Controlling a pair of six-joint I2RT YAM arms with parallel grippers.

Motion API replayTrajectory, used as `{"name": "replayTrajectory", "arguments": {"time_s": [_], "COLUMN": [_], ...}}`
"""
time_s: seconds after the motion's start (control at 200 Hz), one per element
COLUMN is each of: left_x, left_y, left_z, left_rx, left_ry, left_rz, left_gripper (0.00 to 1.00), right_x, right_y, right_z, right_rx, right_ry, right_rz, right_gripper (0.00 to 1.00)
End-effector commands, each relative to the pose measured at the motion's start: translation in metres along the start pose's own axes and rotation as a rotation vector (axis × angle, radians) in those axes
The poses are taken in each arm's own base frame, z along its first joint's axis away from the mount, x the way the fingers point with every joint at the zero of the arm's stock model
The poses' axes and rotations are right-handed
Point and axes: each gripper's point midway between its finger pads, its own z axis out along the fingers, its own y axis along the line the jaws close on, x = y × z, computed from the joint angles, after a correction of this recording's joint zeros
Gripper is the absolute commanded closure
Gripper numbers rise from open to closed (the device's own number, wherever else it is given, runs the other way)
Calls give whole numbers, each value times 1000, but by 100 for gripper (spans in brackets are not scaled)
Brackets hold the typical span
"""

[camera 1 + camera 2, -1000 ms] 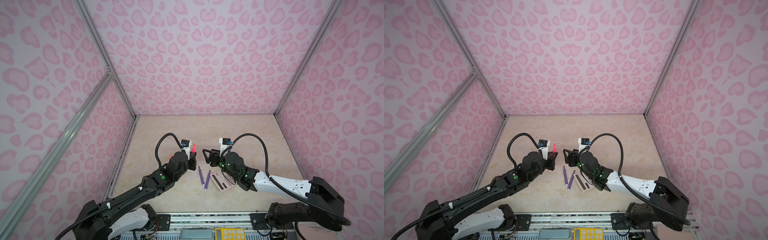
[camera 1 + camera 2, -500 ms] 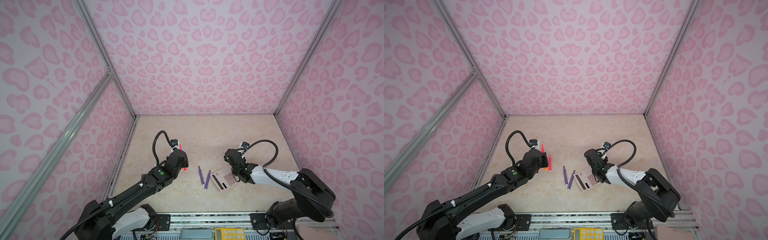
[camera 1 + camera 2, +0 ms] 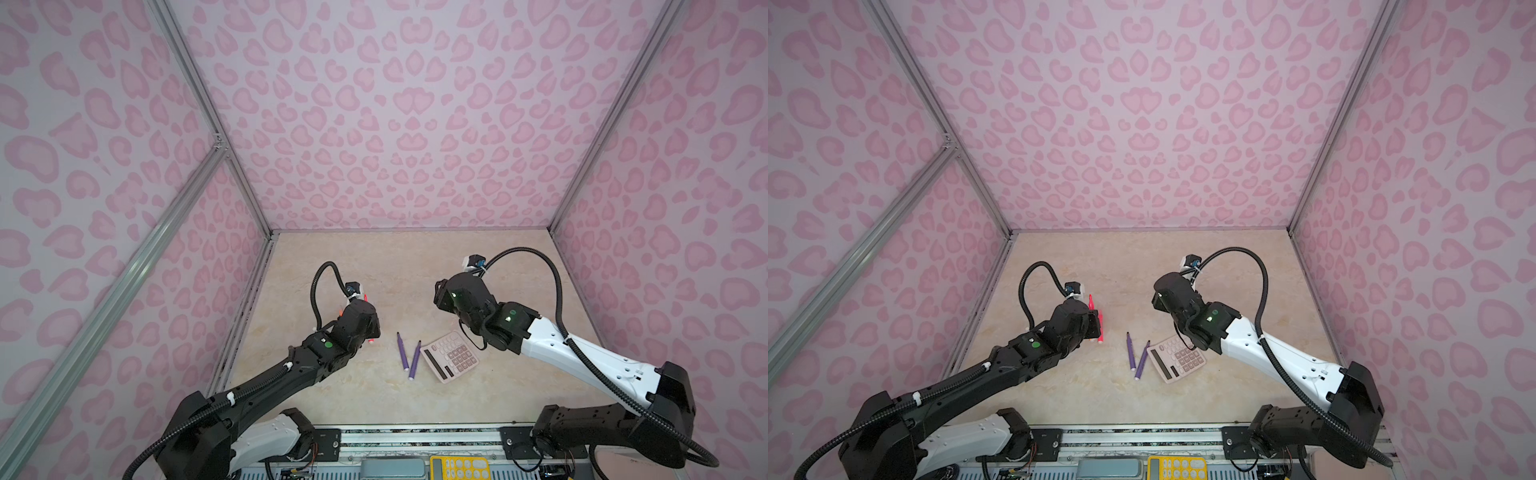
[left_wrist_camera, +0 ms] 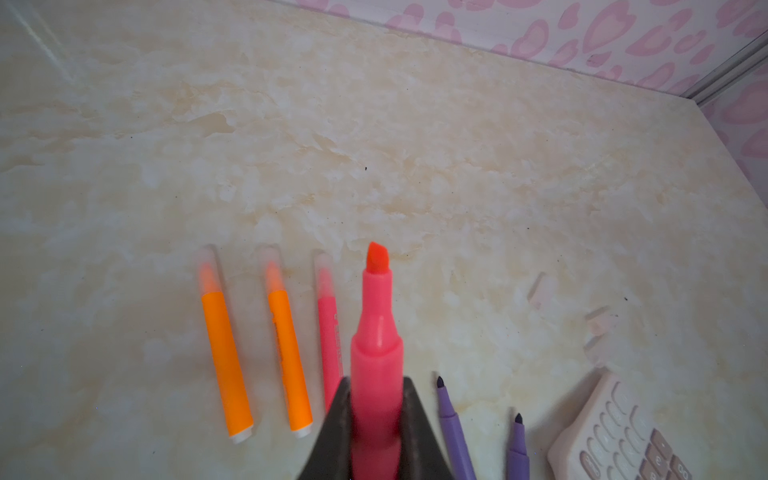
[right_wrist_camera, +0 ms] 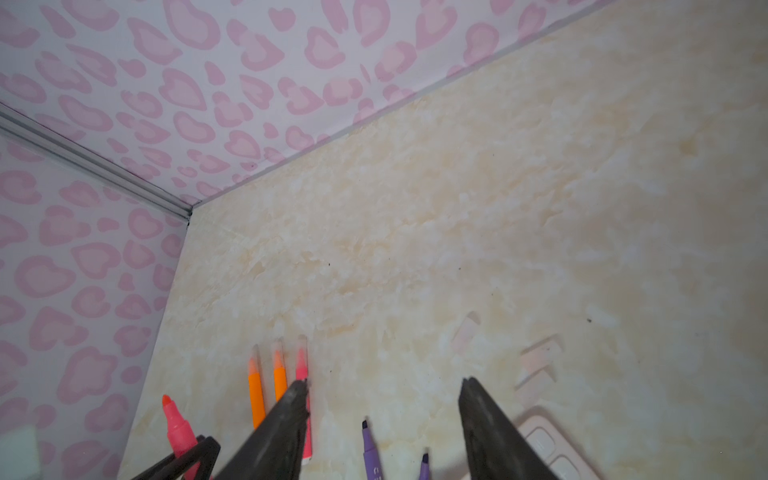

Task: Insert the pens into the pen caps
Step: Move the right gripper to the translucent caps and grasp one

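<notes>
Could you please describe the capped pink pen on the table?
On the table, beside the left claw gripping an uncapped pink pen, three capped pens lie parallel. The capped pink pen is nearest the claw; its neighbours are orange pens.

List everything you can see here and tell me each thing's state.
Orange pens: capped, lying flat.
Lying pink pen: capped, flat.
Held pink pen: uncapped, tip bare.
Purple pens: uncapped, lying flat.
Loose caps: empty, lying down.
Calculator: flat, keys up.
Left hand: shut on held pink pen.
Right hand: open, empty.
</notes>
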Motion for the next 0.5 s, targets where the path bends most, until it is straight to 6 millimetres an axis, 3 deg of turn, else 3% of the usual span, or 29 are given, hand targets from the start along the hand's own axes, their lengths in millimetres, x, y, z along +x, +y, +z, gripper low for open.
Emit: {"name": "replayTrajectory", "arguments": {"time_s": [0.0, 0.05, 0.25, 0.495], "left_x": [-6, -5, 1, 10], "left_y": [-4, -5, -14, -27], "left_z": [0, 1, 9, 20], "left_rx": [14, 16, 42, 77], "left_ry": [-13, -9, 30, 94], "left_rz": [-3, 3, 20, 44], "left_gripper": [97, 97, 97, 97], "right_x": [30, 32, 45, 96], "right_y": [-39, -48, -53, -48], "right_z": [21, 35, 72, 113], "right_rx": [158, 205, 217, 194], "right_ry": [114, 60, 283, 444], "right_rz": [-163, -212, -230, -248], "right_gripper": [47, 47, 46, 49]}}
